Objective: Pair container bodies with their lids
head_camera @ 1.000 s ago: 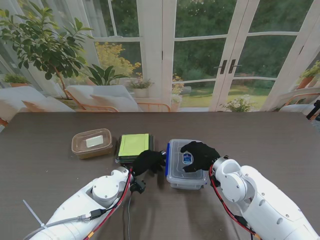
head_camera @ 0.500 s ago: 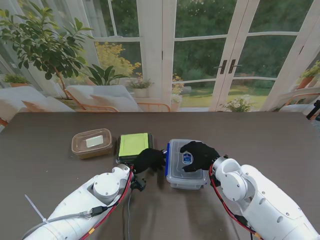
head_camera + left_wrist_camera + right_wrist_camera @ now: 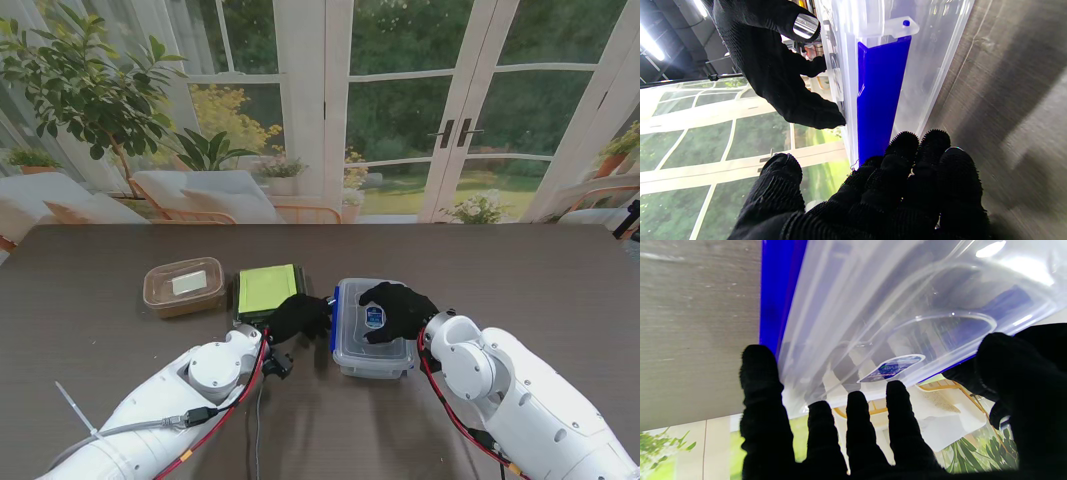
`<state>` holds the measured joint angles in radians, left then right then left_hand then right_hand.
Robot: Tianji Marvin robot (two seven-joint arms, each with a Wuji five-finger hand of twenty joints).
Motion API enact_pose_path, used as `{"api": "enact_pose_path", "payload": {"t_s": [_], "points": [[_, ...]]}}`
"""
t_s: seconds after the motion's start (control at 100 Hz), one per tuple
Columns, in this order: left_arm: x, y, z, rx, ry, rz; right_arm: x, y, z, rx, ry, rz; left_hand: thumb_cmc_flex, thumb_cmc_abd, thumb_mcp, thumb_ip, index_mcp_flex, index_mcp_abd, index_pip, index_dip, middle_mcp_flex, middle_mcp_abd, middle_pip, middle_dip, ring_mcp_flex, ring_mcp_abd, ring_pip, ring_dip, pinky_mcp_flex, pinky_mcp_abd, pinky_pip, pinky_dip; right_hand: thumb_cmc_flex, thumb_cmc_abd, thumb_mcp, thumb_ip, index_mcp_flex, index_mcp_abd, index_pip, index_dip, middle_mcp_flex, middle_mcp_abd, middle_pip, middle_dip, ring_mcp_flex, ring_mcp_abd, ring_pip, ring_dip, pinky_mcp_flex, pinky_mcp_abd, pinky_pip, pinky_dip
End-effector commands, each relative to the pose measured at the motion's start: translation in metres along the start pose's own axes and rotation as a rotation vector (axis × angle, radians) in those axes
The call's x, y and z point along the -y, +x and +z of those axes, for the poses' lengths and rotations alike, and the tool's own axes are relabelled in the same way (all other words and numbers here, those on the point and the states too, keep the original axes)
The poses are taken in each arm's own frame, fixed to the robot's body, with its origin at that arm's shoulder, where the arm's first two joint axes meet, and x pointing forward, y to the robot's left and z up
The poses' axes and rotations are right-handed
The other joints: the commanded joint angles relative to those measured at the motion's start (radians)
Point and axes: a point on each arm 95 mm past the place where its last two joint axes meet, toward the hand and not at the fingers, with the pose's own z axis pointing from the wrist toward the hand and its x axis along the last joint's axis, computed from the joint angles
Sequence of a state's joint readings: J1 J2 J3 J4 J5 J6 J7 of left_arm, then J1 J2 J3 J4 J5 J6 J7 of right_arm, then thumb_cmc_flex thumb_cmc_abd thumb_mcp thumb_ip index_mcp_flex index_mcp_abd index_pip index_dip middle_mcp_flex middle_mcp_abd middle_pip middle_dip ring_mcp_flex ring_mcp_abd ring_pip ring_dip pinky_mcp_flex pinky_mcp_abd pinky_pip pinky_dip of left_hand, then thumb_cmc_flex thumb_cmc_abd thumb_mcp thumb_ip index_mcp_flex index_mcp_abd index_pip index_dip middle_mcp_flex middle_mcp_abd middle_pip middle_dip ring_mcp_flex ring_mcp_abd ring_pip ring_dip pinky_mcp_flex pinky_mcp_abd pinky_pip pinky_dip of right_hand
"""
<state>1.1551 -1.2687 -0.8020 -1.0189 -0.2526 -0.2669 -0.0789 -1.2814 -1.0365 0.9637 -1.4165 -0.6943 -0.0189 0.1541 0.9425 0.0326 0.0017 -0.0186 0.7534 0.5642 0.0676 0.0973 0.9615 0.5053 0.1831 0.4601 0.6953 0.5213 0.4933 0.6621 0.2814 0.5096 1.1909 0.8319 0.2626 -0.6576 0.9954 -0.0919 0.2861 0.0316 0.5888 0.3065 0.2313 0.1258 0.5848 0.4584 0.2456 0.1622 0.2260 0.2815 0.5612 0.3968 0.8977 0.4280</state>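
While the clear container sits near the middle of the table, just in front of me and slightly to the right, its clear lid lies on top with a small blue label showing through. A blue latch runs along its left side, hanging down against the wall. My right hand is at the lid, part open, fingers spread apart and curled over the container rather than lying flat on it. My left hand is at the latch side; in the left wrist view its fingertips are bunched together and touch the latch's lower end, though I cannot tell whether they actually pinch it or only push against it. Just to the left of the clear container, touching or nearly touching the back of my left hand, lies a dark container with a yellow-green lid on it. Farther left again, apart from that one, is a brownish translucent container, lidded, with a pale rectangle on top. Beyond the far edge of the table I see glass doors and a leafy potted plant on the left.
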Motion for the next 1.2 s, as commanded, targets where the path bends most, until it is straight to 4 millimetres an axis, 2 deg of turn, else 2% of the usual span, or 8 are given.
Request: {"api": "enact_pose_path", "payload": {"t_s": [0.0, 0.45, 0.8, 1.19], "points": [[-0.016, 0.023, 0.013, -0.065, -0.049, -0.007, 0.065, 0.004, -0.008, -0.001, 0.18, 0.038, 0.02, -0.015, -0.003, -0.001, 0.017, -0.201, 0.004, -0.006, 0.025, -0.099, 0.004, 0.013, 0.012, -0.001, 0.019, 0.015, -0.01, -0.02, 0.04, 0.018, 0.01, -0.046, 0.016, -0.024, -0.011, -0.013, 0.02, 0.001, 0.046, 0.003, 0.073, 0.021, 0.189, -0.089, 0.248, 0.077, -0.44, -0.358, 0.032, -0.043], [-0.017, 0.03, 0.019, -0.087, -0.067, 0.021, 0.065, 0.005, -0.014, -0.002, 0.199, 0.049, 0.018, -0.016, -0.002, -0.001, 0.015, -0.187, 0.004, -0.006, 0.041, -0.085, 0.022, 0.041, 0.03, 0.004, 0.083, 0.055, 0.014, -0.029, 0.109, 0.06, 0.011, -0.047, 0.017, -0.024, -0.01, -0.013, 0.024, -0.001, 0.048, 0.003, 0.076, 0.022, 0.192, -0.096, 0.252, 0.075, -0.435, -0.362, 0.039, -0.059], [-0.018, 0.033, 0.021, -0.087, -0.086, 0.036, 0.064, 0.006, -0.015, -0.003, 0.201, 0.054, 0.016, -0.015, -0.002, -0.001, 0.014, -0.184, 0.003, -0.007, 0.045, -0.08, 0.026, 0.059, 0.025, 0.004, 0.096, 0.065, 0.013, -0.035, 0.119, 0.068, 0.011, -0.044, 0.017, -0.025, -0.012, -0.015, 0.025, -0.004, 0.049, 0.001, 0.076, 0.023, 0.195, -0.097, 0.254, 0.074, -0.433, -0.362, 0.043, -0.067], [-0.011, 0.049, 0.009, -0.128, -0.043, 0.122, 0.048, 0.009, -0.018, 0.018, 0.117, 0.07, 0.008, -0.012, -0.003, 0.0, 0.048, -0.214, 0.016, -0.002, 0.05, -0.088, 0.033, 0.074, 0.032, -0.002, 0.095, 0.061, 0.014, -0.04, 0.107, 0.063, -0.003, -0.006, -0.001, -0.017, -0.037, -0.033, 0.011, -0.01, 0.044, -0.014, 0.062, 0.014, 0.202, -0.052, 0.242, 0.073, -0.451, -0.317, 0.042, -0.065]]}}
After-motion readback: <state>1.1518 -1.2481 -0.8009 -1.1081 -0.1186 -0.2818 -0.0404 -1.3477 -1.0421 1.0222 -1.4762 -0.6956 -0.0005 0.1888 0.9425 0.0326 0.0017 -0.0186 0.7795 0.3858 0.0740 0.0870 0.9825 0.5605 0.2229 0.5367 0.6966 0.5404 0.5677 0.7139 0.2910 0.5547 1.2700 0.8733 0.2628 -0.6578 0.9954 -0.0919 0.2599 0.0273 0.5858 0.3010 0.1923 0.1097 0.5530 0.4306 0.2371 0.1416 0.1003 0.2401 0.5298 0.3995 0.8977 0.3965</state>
